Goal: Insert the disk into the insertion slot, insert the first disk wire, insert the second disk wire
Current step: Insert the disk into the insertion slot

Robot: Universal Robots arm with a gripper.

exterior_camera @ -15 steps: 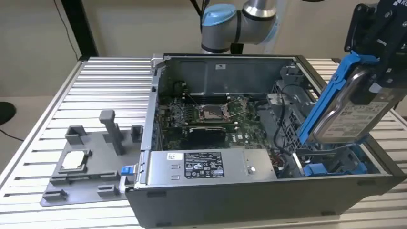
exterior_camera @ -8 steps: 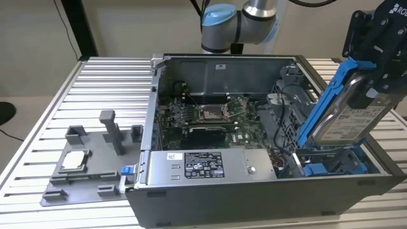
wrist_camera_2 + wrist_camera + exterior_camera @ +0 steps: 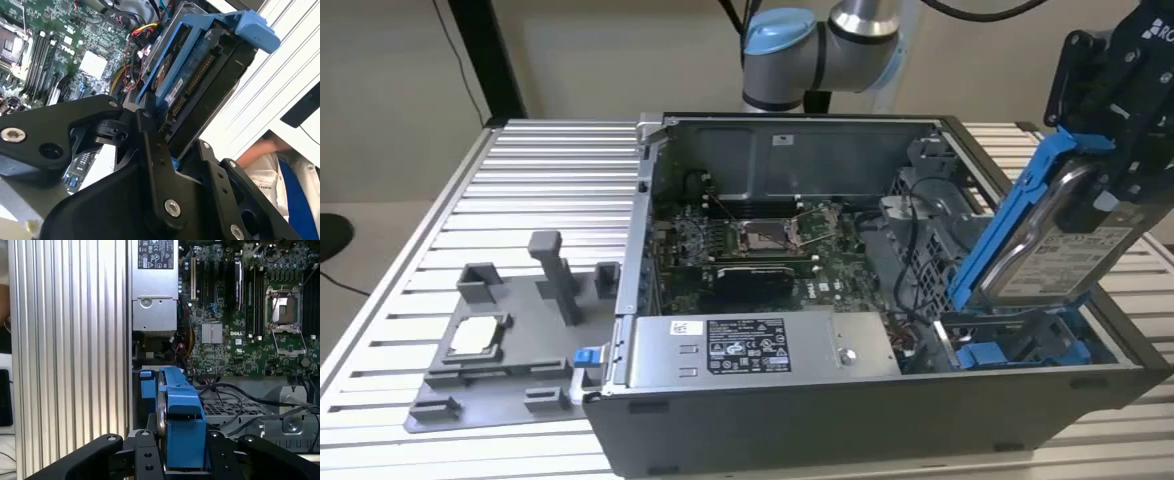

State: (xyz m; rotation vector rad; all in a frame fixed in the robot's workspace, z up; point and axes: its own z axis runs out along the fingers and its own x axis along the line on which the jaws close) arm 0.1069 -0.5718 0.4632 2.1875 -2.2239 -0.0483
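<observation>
Gripper [image 3: 1110, 150] was clamped tight on the disk [image 3: 1061, 250], so closed with the drive in it, no doubt there. First wrist view made it plain: black fingers [image 3: 146, 455] pressed on the blue frame from both sides. Disk stood on edge and leaned a bit, upper end above the rim of the open computer case [image 3: 854, 410], lower end above the insertion slot [image 3: 1014, 345] in the case's corner. Its bottom edge was still above the slot's blue guides, but how far above I honestly couldn't tell. White label showed on one flat side, silver body tucked into that blue frame.

Rest of the case, for reference: grey power supply box [image 3: 761, 345] lay along the case wall right beside the slot. The motherboard [image 3: 720, 250] with its square processor socket [image 3: 765, 235] sat on the case floor, well apart from the disk. Some black cables [image 3: 235, 395] ran over the metal cage inside the case, near the disk but not touching it as far as I could see. Outside the case, a grey fixture tray [image 3: 494, 350] sat on the slatted table [image 3: 520, 170], just beside the case's wall. Second wrist view also caught a person's white top [image 3: 267, 167] outside the case, past the table edge.
</observation>
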